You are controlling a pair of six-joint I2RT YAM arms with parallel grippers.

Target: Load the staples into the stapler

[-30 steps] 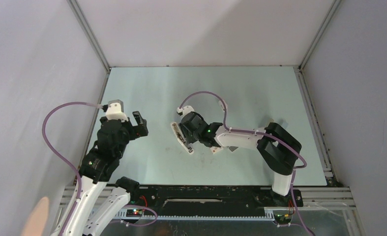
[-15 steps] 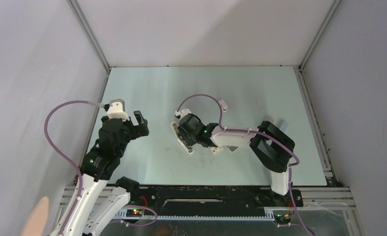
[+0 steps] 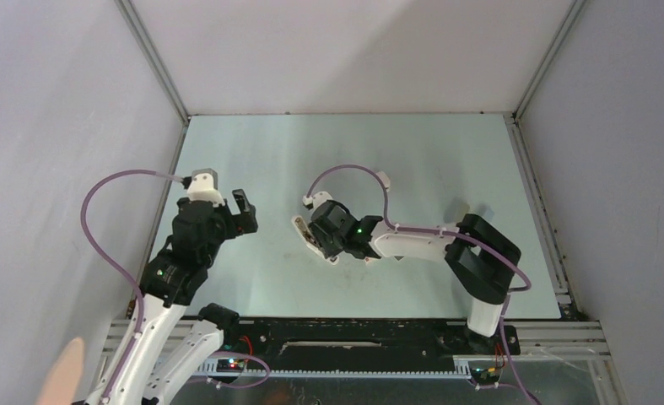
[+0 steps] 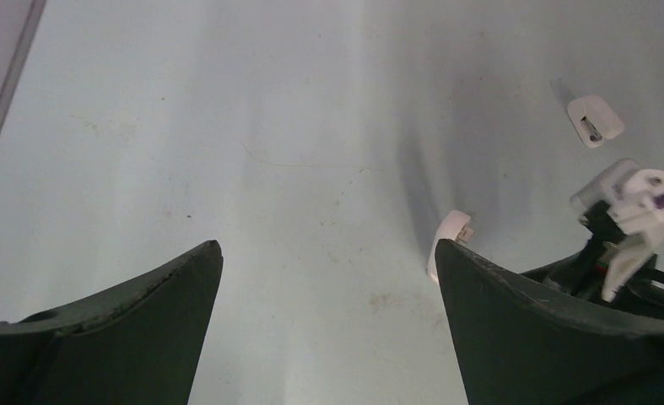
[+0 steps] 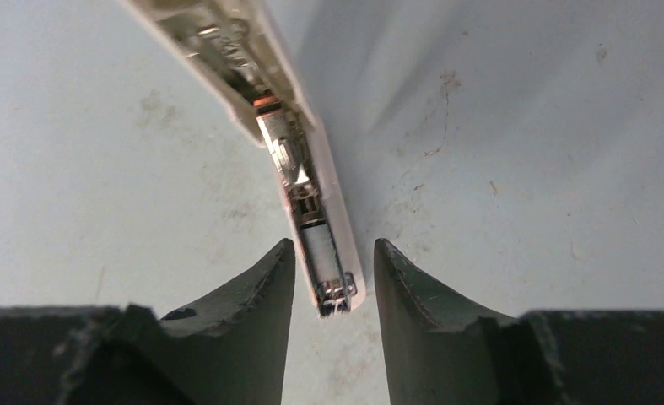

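Note:
The stapler (image 3: pixel 301 228) is pale and lies opened flat on the table. In the right wrist view its metal channel (image 5: pixel 311 228) faces up, with an orange part in it. My right gripper (image 5: pixel 332 246) is open, with the stapler's end between its fingers and a small gap on each side. In the top view it (image 3: pixel 318 245) hangs over the stapler. A tiny white box, the staples (image 3: pixel 385 178), lies farther back. It also shows in the left wrist view (image 4: pixel 596 121). My left gripper (image 3: pixel 244 211) is open and empty (image 4: pixel 326 245), left of the stapler (image 4: pixel 448 238).
The right arm's purple cable (image 3: pixel 349 167) loops above the stapler, and its white plug (image 4: pixel 628 190) shows at the right of the left wrist view. The enclosure's walls and metal frame (image 3: pixel 155 72) close in the table's sides and back.
My right wrist has shifted a little over the stapler, toward the near edge. My left gripper has edged slightly right. The white box has not moved.

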